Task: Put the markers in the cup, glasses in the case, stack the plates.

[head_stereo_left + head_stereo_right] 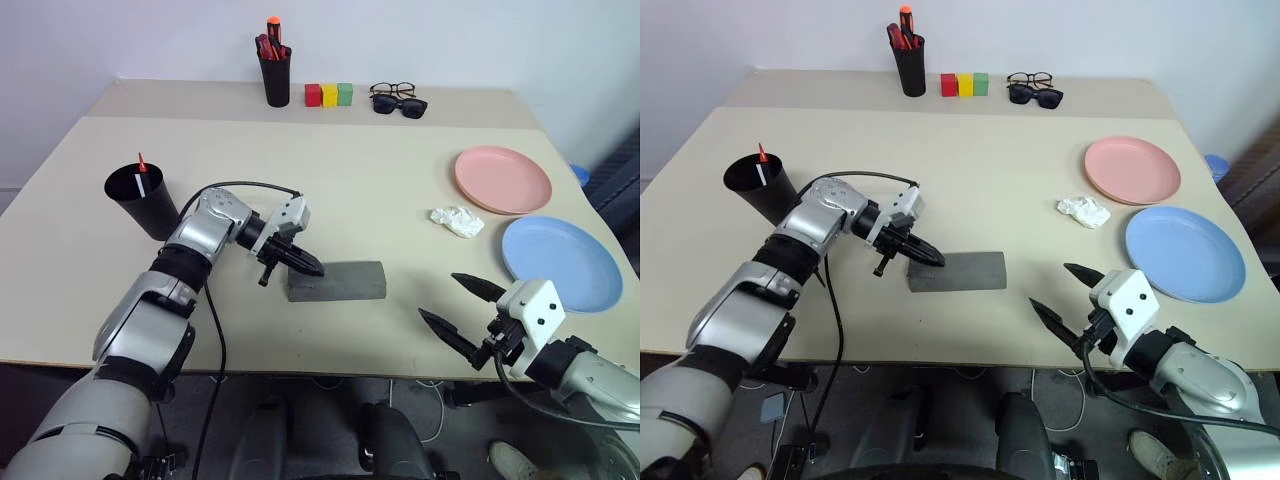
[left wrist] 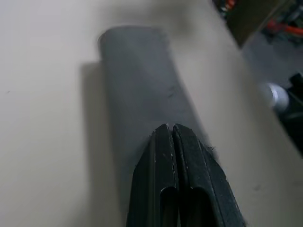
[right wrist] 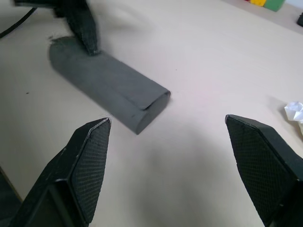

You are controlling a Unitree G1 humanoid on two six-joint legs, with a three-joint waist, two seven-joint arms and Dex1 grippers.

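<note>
Left wrist view has my left gripper [image 2: 173,130] with its two black fingers pressed flat together, holding nothing, their tips resting on or just over one end of the grey case [image 1: 337,281]. That case lies shut on its long side near the front edge of the table [image 1: 300,170], and I judge it a stiff, light hard shell with a smooth, rounded skin that will slide under a push rather than give; the seam along its long edge is where I would work to open it, or take it across the narrow width if I need to lift it. From the head camera, my left arm reaches in from the left, the wrist bent so the fingers point down and toward the right onto the case's left end. My right gripper [image 1: 463,306] hangs over the table's front edge, right of the case and well apart from it, fingers spread wide and empty, aimed across toward the case. The pink plate [image 1: 502,179] and the blue plate [image 1: 560,262] lie side by side, unstacked, at my right, with a crumpled white scrap [image 1: 457,221] beside them. One marker [image 1: 143,172] already stands in the black cup [image 1: 142,200] at my left. Two pairs of eyewear lie at the far edge; I cannot tell the wire-rimmed glasses [image 1: 392,90] surely.
</note>
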